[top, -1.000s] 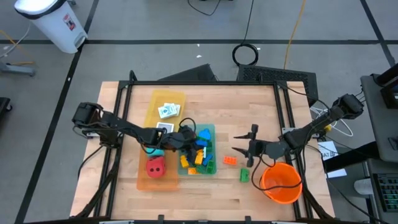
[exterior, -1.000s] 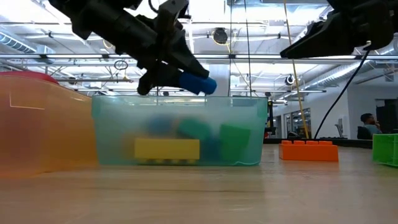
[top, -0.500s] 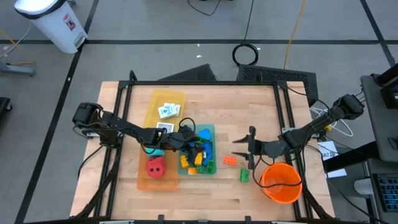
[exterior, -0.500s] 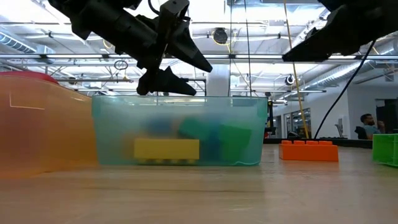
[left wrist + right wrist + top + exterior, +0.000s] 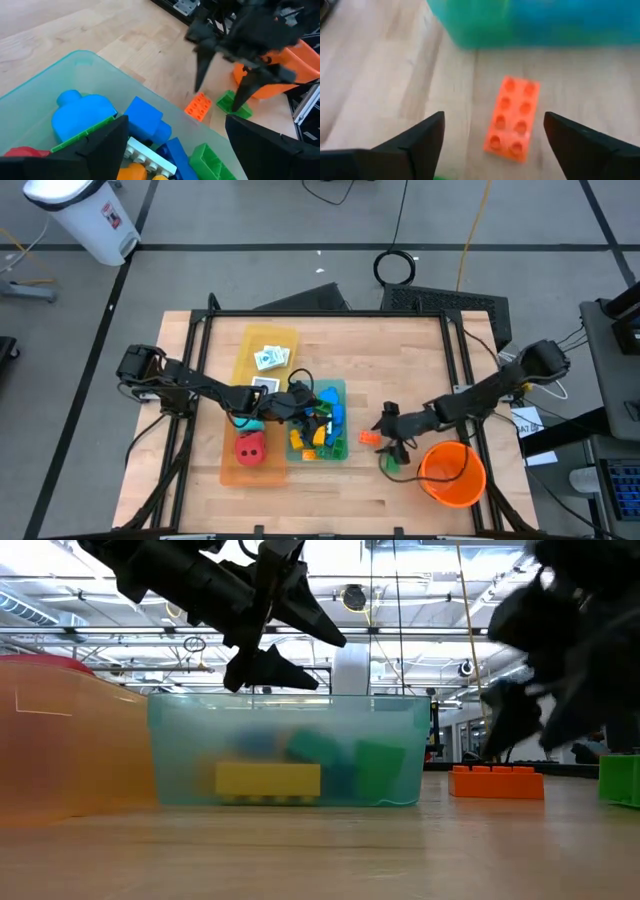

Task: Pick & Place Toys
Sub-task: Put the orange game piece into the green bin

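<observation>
left end effector [image 5: 300,645], fingers spread and empty, hung over the teal tray [image 5: 318,420] of mixed bricks [image 5: 145,119]. right end effector [image 5: 490,145], also spread, stood over the orange brick [image 5: 512,117] on the desk [image 5: 400,350] just beside that tray; green brick [image 5: 232,104] lay near.

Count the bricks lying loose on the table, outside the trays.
2. An orange brick lies on the wood beside the teal tray, under the open right gripper. A green brick sits next to the orange bucket. The arm may hide others.
</observation>
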You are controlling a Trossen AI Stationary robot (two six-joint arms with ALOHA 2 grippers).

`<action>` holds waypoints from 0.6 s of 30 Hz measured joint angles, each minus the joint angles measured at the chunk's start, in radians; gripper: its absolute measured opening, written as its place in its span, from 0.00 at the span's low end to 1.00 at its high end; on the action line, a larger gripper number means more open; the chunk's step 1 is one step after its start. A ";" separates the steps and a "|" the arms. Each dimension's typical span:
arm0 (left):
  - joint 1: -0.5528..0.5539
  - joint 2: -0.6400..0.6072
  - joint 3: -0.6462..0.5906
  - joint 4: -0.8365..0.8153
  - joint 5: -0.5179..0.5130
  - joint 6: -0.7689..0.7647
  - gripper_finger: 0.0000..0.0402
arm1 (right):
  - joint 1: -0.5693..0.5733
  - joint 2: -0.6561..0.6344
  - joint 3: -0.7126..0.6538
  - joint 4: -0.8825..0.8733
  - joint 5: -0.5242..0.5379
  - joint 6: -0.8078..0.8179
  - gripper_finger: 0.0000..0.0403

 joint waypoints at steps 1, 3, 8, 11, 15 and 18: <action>0.000 0.000 0.000 0.001 0.000 0.000 0.84 | -0.015 0.024 0.000 -0.001 -0.031 0.014 0.78; 0.000 0.000 0.000 0.001 0.000 0.000 0.84 | -0.041 0.065 0.000 0.002 -0.059 0.018 0.79; 0.000 0.000 0.000 0.000 0.000 0.002 0.84 | -0.084 0.141 0.002 0.012 -0.063 -0.049 0.76; 0.000 0.000 0.000 0.001 0.000 0.002 0.84 | -0.098 0.158 0.004 0.019 -0.063 -0.104 0.70; 0.000 0.000 0.000 0.002 0.000 0.002 0.84 | -0.099 0.155 0.004 0.013 -0.063 -0.143 0.59; 0.000 0.000 0.000 0.007 0.000 0.002 0.84 | -0.098 0.153 0.003 0.004 -0.065 -0.147 0.47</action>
